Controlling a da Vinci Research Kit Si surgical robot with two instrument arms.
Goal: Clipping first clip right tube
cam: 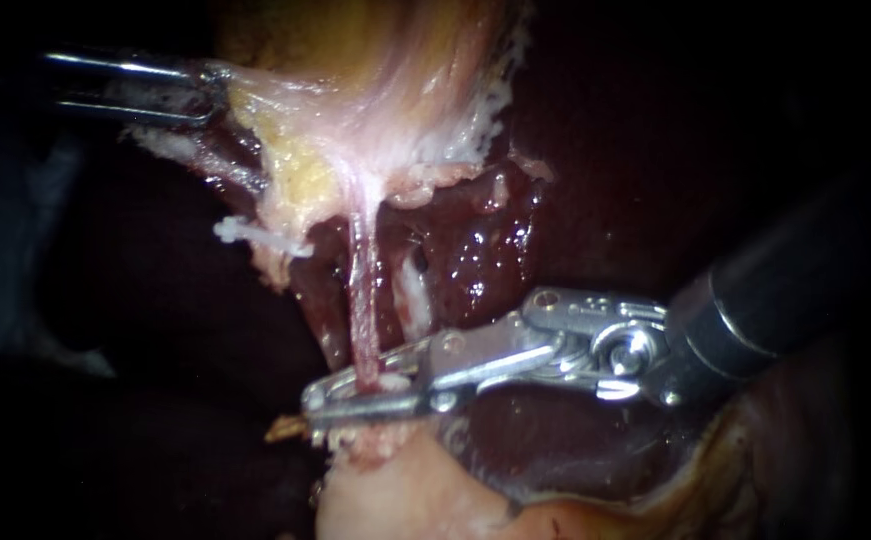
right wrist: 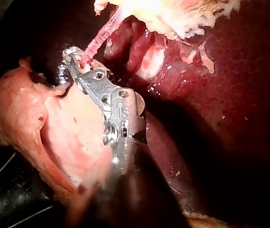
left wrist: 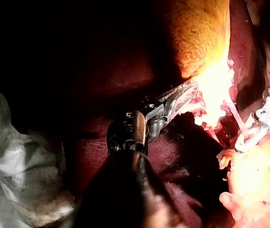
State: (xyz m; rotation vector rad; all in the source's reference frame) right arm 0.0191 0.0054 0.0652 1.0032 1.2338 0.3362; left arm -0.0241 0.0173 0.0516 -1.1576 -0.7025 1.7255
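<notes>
- Pale pink tissue fold [cam: 405, 495] sits nearest the endoscope, just under the R instrument's jaws.
- R instrument [cam: 320, 397]: dark shaft comes in from the right, then a metal wrist, w/ long jaws reaching leftwards. Jaws are narrow, one each side of the pink tube [cam: 360, 300]. There's a gap between them, so they're still open around it near its lower end.
- Pink tube runs taut & roughly upright from the gallbladder's lower edge down to those jaws. R wrist view shows it passing thru them close to the tips.
- Whitish strand [cam: 413, 295] lies just beside the tube, on its right in endoscope view, outside the jaws.
- Liver [cam: 475, 250] is dark red & wet, behind tube & strand.
- Gallbladder [cam: 385, 60] is yellow-orange, further back, w/ a pale fatty fringe along its lower edge.
- L instrument [cam: 200, 90] is furthest, in from the left. Its jaws are closed on the gallbladder's fringe, which is drawn out towards it.
</notes>
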